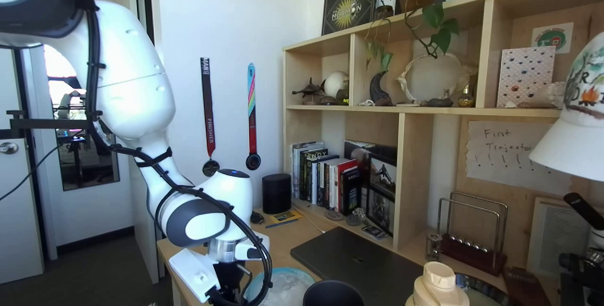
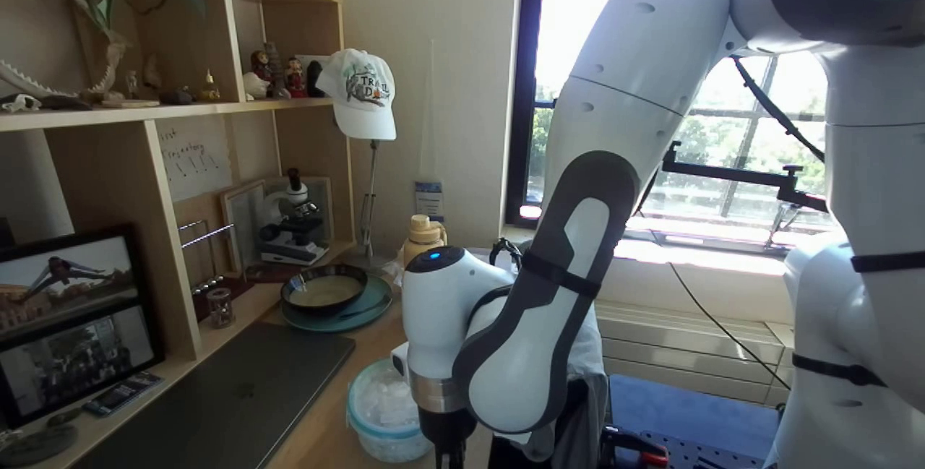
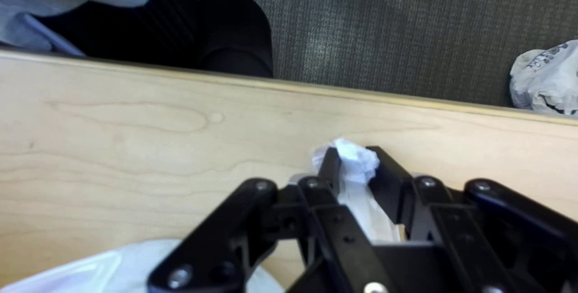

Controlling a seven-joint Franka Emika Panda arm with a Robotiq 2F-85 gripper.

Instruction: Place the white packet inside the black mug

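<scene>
Apparently, the claw (image 3: 354, 153) pinches the white packet (image 3: 359, 193) between left and right fingers (image 3: 389, 180), over the desk (image 3: 135, 166); its long axis runs near to far, crumpled end at the fingertips.

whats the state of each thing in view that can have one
Gripper: clamped on the white packet
White packet: between the gripper's jaws, end crumpled
Black mug: upright, partly cut off, inside not visible
Laptop: shut
Beige bottle: capped
White cap: hung on a stand
Medals: hanging
Arm light: lit blue
</scene>
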